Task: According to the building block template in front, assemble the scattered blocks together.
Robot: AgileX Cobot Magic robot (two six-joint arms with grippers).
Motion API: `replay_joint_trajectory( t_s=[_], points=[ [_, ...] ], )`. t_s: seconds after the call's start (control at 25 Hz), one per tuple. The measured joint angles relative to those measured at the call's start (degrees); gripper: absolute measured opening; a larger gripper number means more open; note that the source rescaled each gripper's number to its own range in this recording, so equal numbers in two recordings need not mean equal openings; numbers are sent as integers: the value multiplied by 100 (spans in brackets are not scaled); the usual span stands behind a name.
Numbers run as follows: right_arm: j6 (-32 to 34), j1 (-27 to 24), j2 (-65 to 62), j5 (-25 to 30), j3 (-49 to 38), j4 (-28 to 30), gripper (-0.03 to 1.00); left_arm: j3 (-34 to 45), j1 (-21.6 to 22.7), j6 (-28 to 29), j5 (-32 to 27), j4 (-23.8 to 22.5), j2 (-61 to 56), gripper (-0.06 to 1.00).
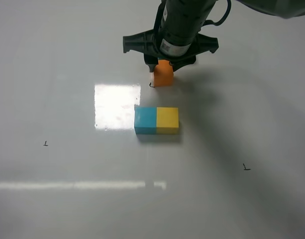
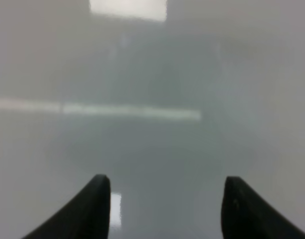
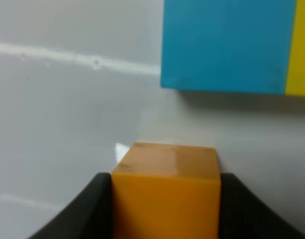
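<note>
3 cubes showed in the high view, all on the pale grey table [image 1: 52,99]. 2 of them, the teal cube [image 1: 145,120] and the yellow cube [image 1: 167,120], lay at the centre of the frame, touching side by side in a row, teal on the left and yellow on the right. The orange cube [image 1: 163,74] stood in the upper middle of the frame, near that pair but apart from it, with a strip of bare table between; it sat roughly above the seam where teal met yellow.

The right gripper [image 3: 165,181] came down from the top edge of the high view over the orange cube. In the right wrist view its 2 dark fingers [image 3: 95,209] lay flat against opposite sides of the orange cube with no gap showing, so it had closed onto that block. Whether the cube was off the table I could not tell.

The left gripper [image 2: 164,181] did not appear in the high view. Its own wrist view showed 2 dark fingertips [image 2: 95,209] standing apart with only blurred grey table between them; it held nothing.

1 bright patch of glare [image 1: 117,106] lay just left of the teal cube. 3 small black marks were drawn on the table: 1 at lower left [image 1: 46,144], 1 at lower right [image 1: 246,167] and 1 beside the orange cube's lower left corner [image 1: 152,85].
</note>
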State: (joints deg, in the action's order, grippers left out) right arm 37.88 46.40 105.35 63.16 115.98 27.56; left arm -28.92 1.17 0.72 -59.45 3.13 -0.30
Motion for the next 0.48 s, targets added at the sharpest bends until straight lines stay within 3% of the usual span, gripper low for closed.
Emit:
replay_joint_trajectory(
  t_s=[0.48],
  points=[
    [-100,0,0,-5,0,-242,40,0,0,0,0,0,0,24]
  ],
)
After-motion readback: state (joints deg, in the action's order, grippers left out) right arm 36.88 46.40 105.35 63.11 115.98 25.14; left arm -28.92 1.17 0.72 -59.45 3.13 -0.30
